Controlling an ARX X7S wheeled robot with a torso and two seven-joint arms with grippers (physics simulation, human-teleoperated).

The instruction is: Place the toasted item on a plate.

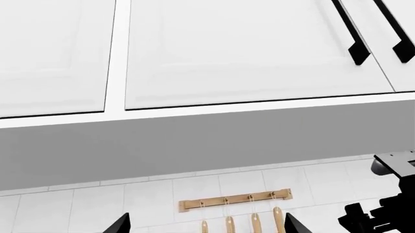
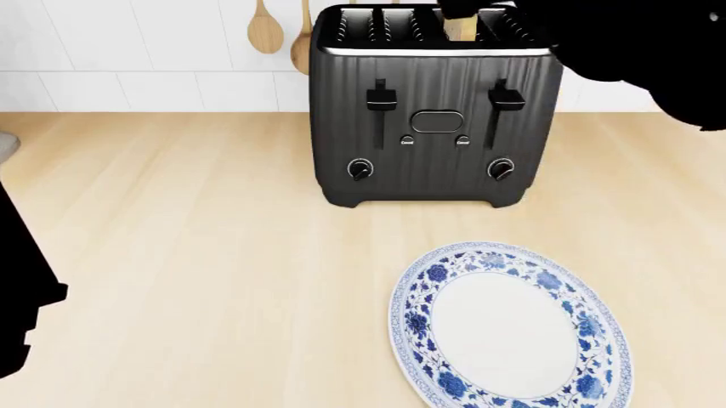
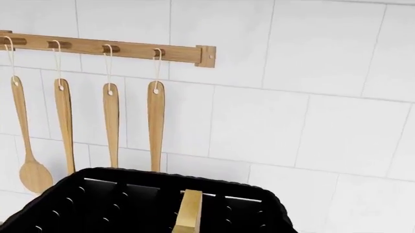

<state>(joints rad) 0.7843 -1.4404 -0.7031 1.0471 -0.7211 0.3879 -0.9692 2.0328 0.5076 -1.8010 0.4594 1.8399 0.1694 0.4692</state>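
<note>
Upright still, pale golden-edged toasted item (image 3: 190,211) in toaster (image 2: 437,110) slot

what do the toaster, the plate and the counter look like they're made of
Toaster: looks like matte black ribbed metal or plastic, with a thin bright trim line near the top; which one the render leaves open.
Plate: apparently glazed ceramic, smooth white centre with a blue floral rim.
Counter: seemingly light wood or wood-look laminate, with faint straight grain lines.
</note>
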